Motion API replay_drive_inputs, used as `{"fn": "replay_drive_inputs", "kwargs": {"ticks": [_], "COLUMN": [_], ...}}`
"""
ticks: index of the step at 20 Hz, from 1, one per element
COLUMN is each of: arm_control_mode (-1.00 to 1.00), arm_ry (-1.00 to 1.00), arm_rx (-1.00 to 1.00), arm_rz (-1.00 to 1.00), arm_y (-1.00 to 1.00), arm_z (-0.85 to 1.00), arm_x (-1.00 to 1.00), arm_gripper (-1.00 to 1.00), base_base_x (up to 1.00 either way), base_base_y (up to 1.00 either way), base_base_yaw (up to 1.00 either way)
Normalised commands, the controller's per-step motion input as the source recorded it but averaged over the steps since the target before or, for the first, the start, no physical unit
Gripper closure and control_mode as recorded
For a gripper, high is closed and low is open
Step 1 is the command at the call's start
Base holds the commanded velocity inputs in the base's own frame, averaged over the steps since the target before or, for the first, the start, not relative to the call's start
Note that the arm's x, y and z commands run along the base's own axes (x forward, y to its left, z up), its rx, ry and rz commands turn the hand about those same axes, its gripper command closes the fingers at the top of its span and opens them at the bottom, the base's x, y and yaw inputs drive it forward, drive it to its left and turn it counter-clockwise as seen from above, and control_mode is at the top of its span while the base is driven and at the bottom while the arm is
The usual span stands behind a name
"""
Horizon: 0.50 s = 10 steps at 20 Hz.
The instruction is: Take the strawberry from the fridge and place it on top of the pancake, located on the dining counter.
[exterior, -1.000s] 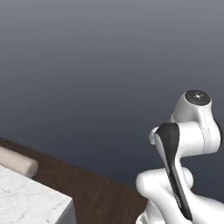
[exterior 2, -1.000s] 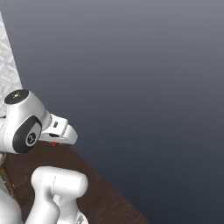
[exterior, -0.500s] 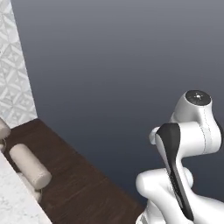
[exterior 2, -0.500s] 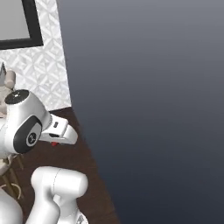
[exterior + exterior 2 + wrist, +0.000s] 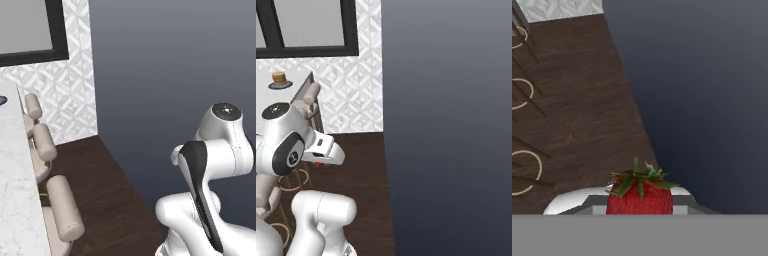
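My gripper (image 5: 640, 206) is shut on the strawberry (image 5: 640, 196), a small red fruit with green leaves, held low over the dark wood floor. In the right base view the hand (image 5: 326, 149) sticks out to the right of the arm, and a bit of red strawberry (image 5: 317, 163) shows under it. The pancake (image 5: 278, 77) lies on a blue-rimmed plate (image 5: 280, 85) on the dining counter (image 5: 271, 97), far off at the upper left. The white marble counter (image 5: 15, 175) also runs along the left edge of the left base view. The fridge is out of view.
Beige cushioned stools (image 5: 65, 212) (image 5: 45, 142) stand in a row along the counter's side, and their foot rings (image 5: 524, 172) show in the hand view. A patterned white wall (image 5: 70, 95) with a black-framed window (image 5: 306, 25) lies behind. A dark grey wall (image 5: 446, 125) fills the right.
The whole scene has swung across both base views as the camera turned: counter, stools, patterned wall and window came into sight. The arm's pose and its grip on the strawberry are unchanged.
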Motion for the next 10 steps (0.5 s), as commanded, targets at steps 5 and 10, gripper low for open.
{"fn": "replay_drive_inputs", "kwargs": {"ticks": [5,10], "arm_control_mode": [1.00,1.00], "arm_ry": [0.00,0.00], "arm_rx": [0.00,0.00], "arm_rz": [0.00,0.00], "arm_y": [0.00,0.00], "arm_z": [0.00,0.00], "arm_x": [0.00,0.00], "arm_gripper": [1.00,1.00], "base_base_x": [1.00,1.00], "base_base_y": [-0.11,-0.19], "base_base_yaw": [0.47,0.51]}}
